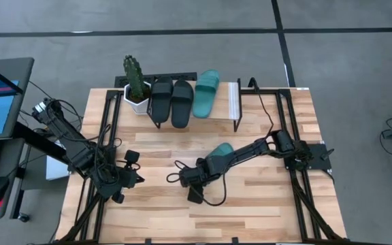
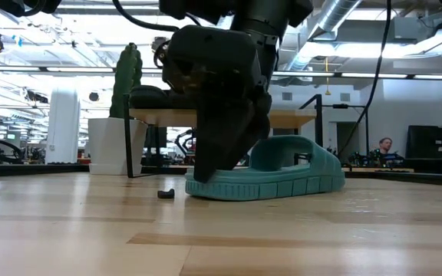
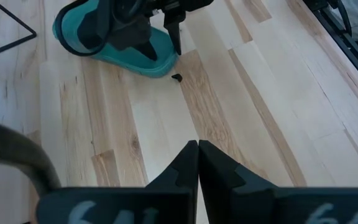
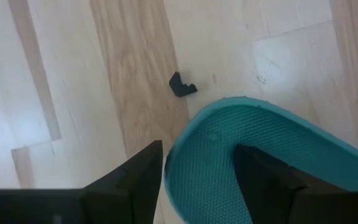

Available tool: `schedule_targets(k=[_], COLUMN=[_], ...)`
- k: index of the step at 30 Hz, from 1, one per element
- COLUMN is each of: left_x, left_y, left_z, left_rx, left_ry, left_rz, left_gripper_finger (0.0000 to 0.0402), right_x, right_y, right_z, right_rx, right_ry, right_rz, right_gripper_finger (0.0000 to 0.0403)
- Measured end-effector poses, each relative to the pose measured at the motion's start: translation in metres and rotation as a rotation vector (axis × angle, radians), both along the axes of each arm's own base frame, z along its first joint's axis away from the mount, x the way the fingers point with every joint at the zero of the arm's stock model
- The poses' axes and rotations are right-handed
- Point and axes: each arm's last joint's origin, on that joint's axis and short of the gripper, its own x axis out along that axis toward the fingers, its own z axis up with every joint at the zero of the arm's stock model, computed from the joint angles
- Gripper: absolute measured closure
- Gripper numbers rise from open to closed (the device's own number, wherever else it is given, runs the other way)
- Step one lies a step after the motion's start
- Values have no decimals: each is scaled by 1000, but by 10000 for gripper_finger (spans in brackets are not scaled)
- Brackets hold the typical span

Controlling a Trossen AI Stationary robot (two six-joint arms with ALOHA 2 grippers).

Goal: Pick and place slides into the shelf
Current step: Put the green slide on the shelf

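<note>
Straddling the teal slide's [image 4: 260, 155] heel edge with my right gripper's [image 4: 197, 171] parted fingers for a rim pinch, I park the empty left gripper [image 3: 197, 155] shut.

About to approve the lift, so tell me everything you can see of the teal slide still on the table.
The teal slide looks like matte rubber: a wide arched strap, a ribbed sole edge and a finely textured footbed. It lies sole-down and flat on the wooden tabletop, in front of the shelf, not yet lifted. The right gripper straddles one end of it, one finger outside the rim and one on the footbed. A small black fragment lies apart beside that end.
</note>
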Motion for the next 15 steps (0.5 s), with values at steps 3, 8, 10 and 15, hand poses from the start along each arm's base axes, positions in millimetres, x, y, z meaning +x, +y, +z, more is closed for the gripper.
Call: schedule_targets(k=[3,8,10,15], left_x=[0,0,0,0], left_y=[0,0,0,0], left_z=[0,0,0,0], left_rx=[0,-2,-2,-2], left_ry=[0,-3,-2,-2], left_rz=[0,0,0,0], left_gripper_finger=[400,400,400,400], right_x=[-1,0,0,1], right_y=[-1,-1,-1,-3], right_z=[-2,-12,-13,-13], right_rx=[8,0,4,1], right_ry=[2,22,23,26], right_rz=[-2,-5,-15,-77], right_gripper_finger=[218,231,239,281])
